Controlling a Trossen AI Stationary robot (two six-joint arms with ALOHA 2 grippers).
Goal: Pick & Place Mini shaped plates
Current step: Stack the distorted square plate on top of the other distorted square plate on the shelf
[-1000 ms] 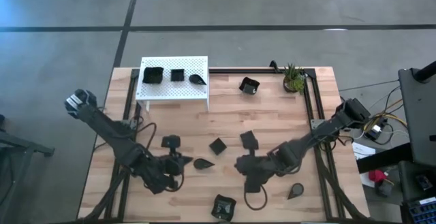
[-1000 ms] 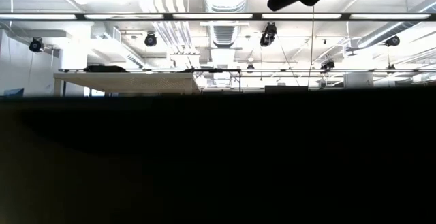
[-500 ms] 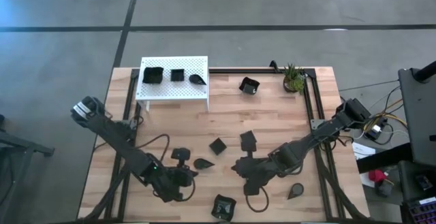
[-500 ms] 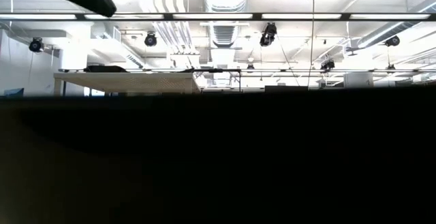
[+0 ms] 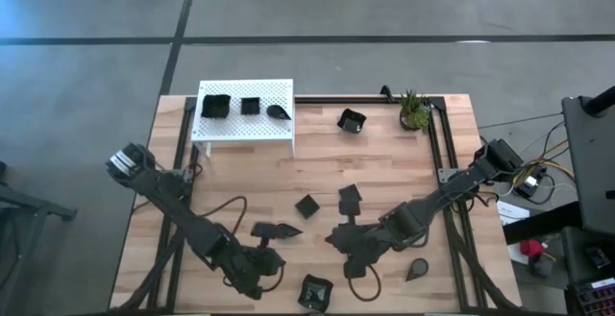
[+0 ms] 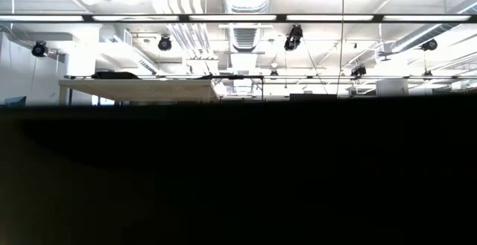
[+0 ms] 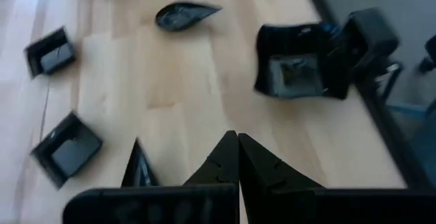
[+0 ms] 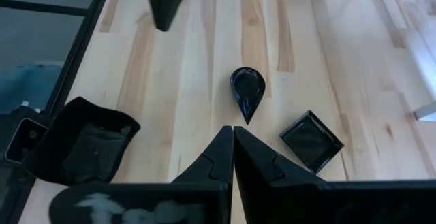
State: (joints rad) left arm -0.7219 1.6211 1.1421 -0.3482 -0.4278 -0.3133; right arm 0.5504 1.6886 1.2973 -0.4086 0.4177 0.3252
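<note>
Mini shaped plates [image 5: 348, 199] lie loose on the table [image 5: 384, 162]; three sit on the white perforated platform [image 5: 279, 93]. Left gripper [image 7: 238, 157] and right gripper [image 8: 233, 146] are both fully closed and empty. A teardrop plate [image 8: 247, 90] lies just ahead of the right fingertips. Risk: descending closed would shove it, not grasp it.

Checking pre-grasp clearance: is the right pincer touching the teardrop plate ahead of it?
Apart. In the right wrist view the shut right pincer ends short of the teardrop plate; a strip of bare table shows between its tips and the plate's point.
</note>
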